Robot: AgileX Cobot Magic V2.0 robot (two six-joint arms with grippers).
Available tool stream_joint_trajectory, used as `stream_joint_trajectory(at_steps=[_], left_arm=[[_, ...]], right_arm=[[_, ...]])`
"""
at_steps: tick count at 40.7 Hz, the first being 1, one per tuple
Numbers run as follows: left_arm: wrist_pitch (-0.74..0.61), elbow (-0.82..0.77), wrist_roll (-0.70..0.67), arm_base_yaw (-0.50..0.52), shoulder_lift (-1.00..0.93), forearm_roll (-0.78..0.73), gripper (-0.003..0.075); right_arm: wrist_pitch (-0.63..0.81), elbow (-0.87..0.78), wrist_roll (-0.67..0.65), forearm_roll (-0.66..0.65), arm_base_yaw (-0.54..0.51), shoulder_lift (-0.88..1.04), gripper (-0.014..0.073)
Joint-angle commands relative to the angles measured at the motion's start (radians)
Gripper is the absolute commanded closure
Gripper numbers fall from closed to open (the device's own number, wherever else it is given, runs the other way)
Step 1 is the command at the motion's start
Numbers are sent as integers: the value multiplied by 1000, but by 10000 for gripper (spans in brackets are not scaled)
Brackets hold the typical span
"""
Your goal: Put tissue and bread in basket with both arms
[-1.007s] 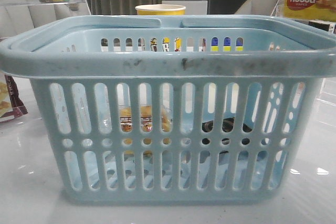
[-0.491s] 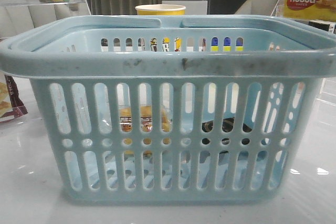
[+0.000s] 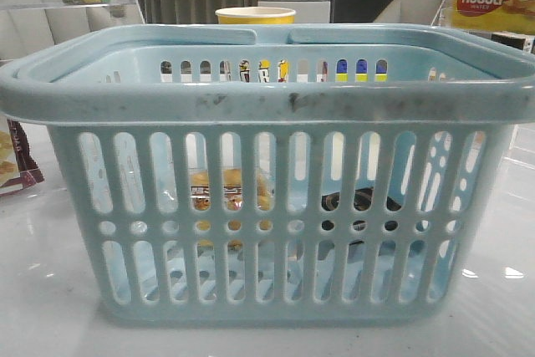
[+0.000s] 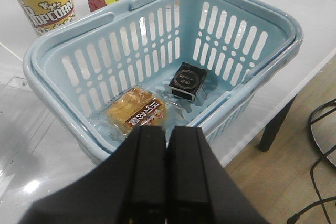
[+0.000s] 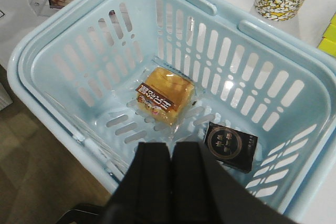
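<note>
Basket [image 5: 63, 124], loaded: bread [image 5: 165, 95] and tissue [image 5: 231, 145] lying apart on its floor

Left hand [image 4: 167, 145] and right hand [image 5: 171, 158]: fingers together, empty, above the near rim. Risk: low; a descending arm could catch the rim and shove the basket along the surface [image 4: 31, 145]

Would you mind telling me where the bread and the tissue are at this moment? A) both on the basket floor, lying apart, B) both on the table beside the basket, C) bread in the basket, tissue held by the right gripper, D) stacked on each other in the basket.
A: the bread and the tissue lie apart on the floor of the basket.
</note>
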State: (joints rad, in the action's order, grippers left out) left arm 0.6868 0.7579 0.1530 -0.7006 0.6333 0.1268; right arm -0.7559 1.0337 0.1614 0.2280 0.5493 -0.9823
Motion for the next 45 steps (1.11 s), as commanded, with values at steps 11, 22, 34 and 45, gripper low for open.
stream_joint_trajectory(at_steps=[11, 22, 34, 45], left_arm=[[-80, 19, -1, 15, -20, 6, 627], [-446, -213, -1, 316, -211, -1, 627], [-580, -493, -1, 565, -446, 8, 627], [-625, -645, -38, 594, -594, -24, 627]], right_arm=[[58, 26, 5, 3, 0, 9, 536], [59, 26, 5, 3, 0, 9, 536], [59, 26, 5, 3, 0, 9, 536], [59, 26, 5, 3, 0, 9, 536]])
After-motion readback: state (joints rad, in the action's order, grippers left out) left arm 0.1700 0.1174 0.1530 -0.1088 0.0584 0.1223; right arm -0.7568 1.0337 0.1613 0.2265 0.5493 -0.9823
